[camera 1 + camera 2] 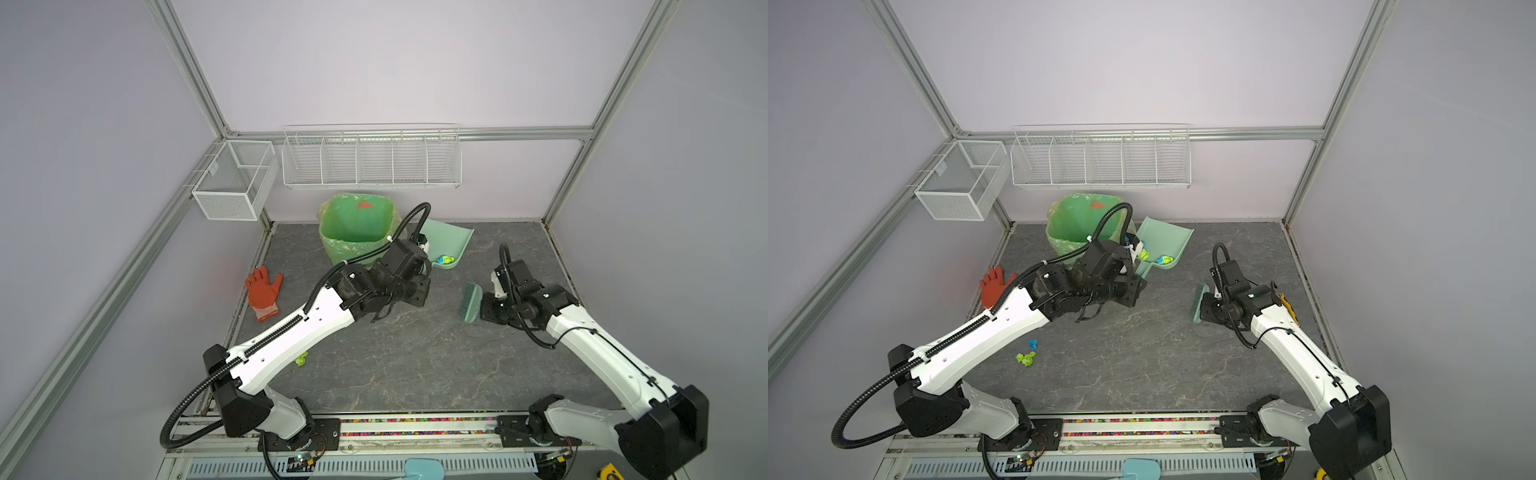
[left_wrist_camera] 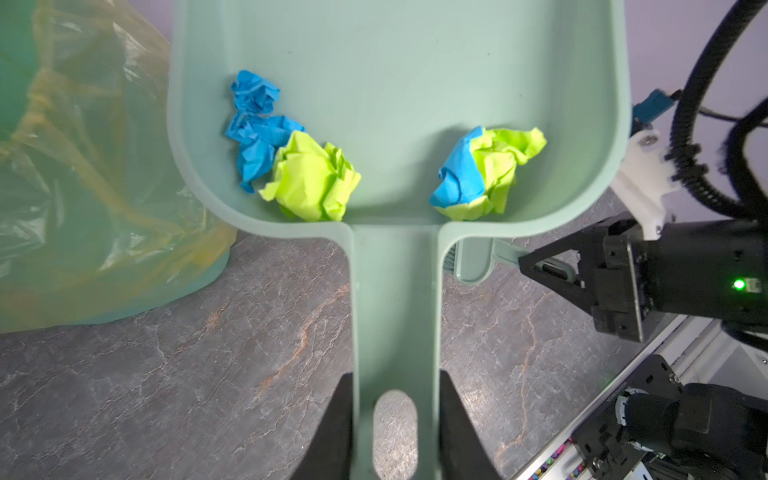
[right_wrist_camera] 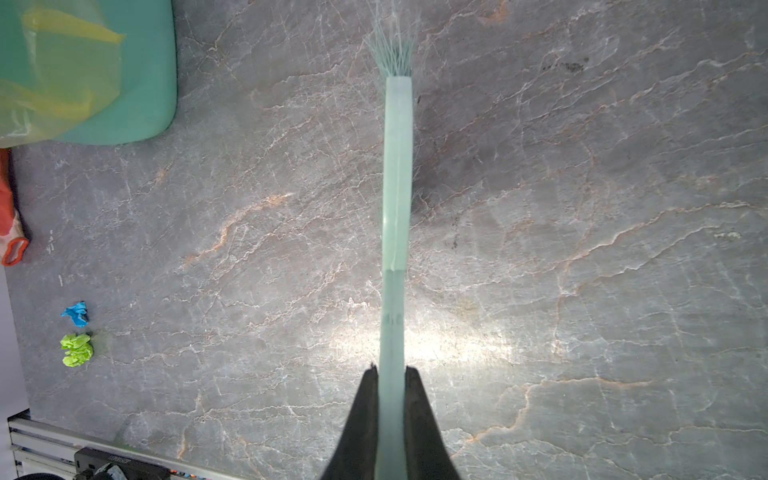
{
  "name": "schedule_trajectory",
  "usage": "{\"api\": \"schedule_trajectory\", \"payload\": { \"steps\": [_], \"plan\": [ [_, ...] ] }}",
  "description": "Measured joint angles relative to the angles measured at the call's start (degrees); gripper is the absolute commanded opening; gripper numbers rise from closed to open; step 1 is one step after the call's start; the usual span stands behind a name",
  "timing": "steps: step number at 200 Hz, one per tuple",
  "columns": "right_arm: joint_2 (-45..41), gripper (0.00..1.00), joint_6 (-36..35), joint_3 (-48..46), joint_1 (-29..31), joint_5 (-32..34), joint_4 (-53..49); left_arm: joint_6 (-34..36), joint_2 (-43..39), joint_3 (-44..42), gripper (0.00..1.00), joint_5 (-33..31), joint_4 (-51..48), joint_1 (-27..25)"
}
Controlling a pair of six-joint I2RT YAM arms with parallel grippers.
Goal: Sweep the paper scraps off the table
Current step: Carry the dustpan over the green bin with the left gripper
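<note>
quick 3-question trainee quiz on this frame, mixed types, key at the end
1. True or false: the dustpan held by the left tool is empty.
2. The right tool is shut on: A) the dustpan B) the brush C) nothing.
3. What colours are the paper scraps lying loose on the table?
Key: 1 false, it holds scraps. 2 B. 3 blue and lime green.
</note>
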Motion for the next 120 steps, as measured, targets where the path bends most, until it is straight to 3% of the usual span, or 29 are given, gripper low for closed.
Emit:
{"api": "schedule_trajectory", "payload": {
  "steps": [120],
  "plan": [
    [0.3, 0.07, -0.7, -0.1, 0.0, 0.1, 0.5, 1.9, -1.6, 2.1, 0.0, 2.6, -2.3, 13.9]
  ]
}}
